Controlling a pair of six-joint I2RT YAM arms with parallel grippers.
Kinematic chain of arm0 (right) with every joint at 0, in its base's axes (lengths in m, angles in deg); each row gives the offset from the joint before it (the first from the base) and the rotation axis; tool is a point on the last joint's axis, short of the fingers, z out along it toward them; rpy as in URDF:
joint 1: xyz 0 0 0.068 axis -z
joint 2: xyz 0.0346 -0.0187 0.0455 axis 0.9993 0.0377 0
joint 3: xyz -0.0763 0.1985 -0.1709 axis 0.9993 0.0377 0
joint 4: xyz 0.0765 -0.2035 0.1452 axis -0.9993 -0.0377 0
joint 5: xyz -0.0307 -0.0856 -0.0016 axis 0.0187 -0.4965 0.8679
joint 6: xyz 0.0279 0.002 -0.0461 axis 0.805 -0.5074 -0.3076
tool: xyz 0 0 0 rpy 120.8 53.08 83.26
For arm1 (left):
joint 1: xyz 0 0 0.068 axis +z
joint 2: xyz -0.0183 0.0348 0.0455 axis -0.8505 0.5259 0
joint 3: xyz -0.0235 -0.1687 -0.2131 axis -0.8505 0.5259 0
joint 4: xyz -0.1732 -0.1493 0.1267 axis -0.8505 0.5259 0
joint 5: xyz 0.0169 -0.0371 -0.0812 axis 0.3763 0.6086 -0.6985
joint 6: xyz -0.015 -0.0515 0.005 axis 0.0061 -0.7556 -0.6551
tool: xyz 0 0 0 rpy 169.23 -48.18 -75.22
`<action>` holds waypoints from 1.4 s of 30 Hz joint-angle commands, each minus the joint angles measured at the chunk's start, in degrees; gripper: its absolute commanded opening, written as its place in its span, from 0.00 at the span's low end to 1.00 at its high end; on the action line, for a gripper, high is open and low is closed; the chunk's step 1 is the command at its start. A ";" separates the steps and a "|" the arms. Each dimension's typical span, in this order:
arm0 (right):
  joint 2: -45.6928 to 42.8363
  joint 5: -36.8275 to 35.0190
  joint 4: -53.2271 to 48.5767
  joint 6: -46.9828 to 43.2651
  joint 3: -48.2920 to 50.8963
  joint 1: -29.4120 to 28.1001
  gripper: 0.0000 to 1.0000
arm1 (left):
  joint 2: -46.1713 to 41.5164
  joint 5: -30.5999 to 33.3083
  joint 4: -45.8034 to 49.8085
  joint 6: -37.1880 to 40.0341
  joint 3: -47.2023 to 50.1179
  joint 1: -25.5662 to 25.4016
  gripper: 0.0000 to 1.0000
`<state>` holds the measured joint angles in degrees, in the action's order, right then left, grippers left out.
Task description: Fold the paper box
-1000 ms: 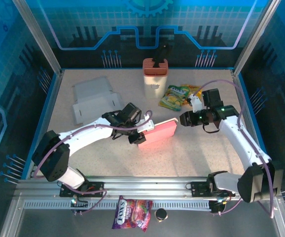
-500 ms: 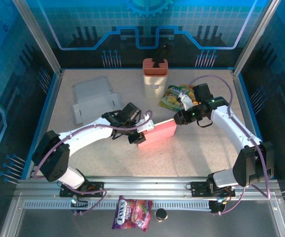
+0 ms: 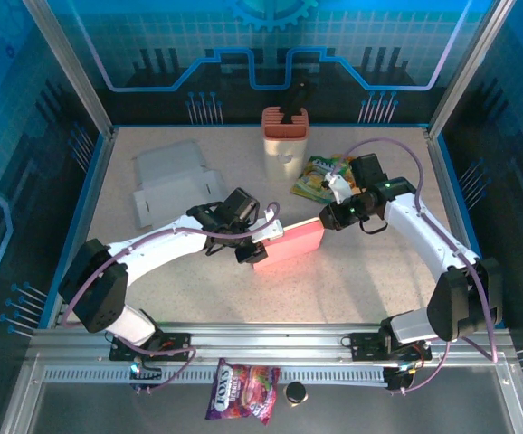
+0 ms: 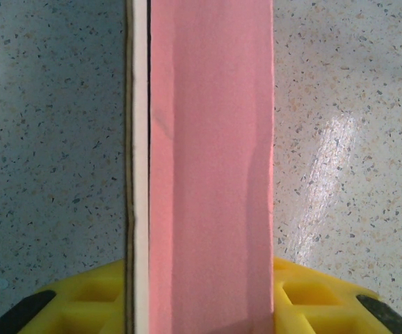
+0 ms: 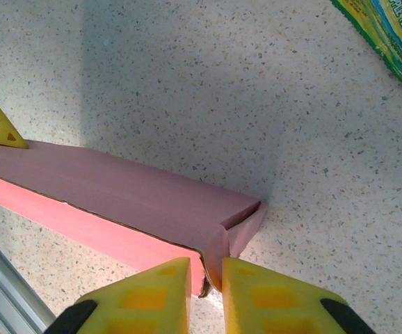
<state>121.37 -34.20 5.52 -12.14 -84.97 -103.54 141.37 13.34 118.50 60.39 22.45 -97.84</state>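
The paper box (image 3: 290, 242) lies between left pincer (image 3: 261, 244) and right pincer (image 3: 324, 220).

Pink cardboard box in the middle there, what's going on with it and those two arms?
Both arms are on the pink cardboard box at the middle of the speckled table. The left end effector clamps one end of it; the right end effector pinches a small flap at the opposite corner. The box is not yet folded into shape.
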 commanded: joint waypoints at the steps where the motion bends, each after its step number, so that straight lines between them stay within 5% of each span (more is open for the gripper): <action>1: 0.88 -1.78 -1.11 -0.54 -1.75 -0.90 0.18 | 0.78 -2.00 2.03 0.30 -1.07 0.33 0.36; 15: 0.53 -7.34 -0.05 0.71 -2.01 -2.79 0.00 | 1.43 -2.18 2.25 0.07 -1.60 0.31 0.35; 34: -6.21 -11.96 2.20 13.41 5.23 -6.88 0.00 | 1.95 -1.21 0.81 -2.92 -2.13 1.91 0.32; 42: -7.35 -13.48 6.85 15.54 9.09 -8.16 0.00 | 1.71 -0.69 0.72 -3.60 -2.30 2.22 0.39</action>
<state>114.90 -46.77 12.19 1.74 -78.02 -110.12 142.28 12.12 118.54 58.51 21.66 -96.53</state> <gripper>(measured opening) 0.056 0.382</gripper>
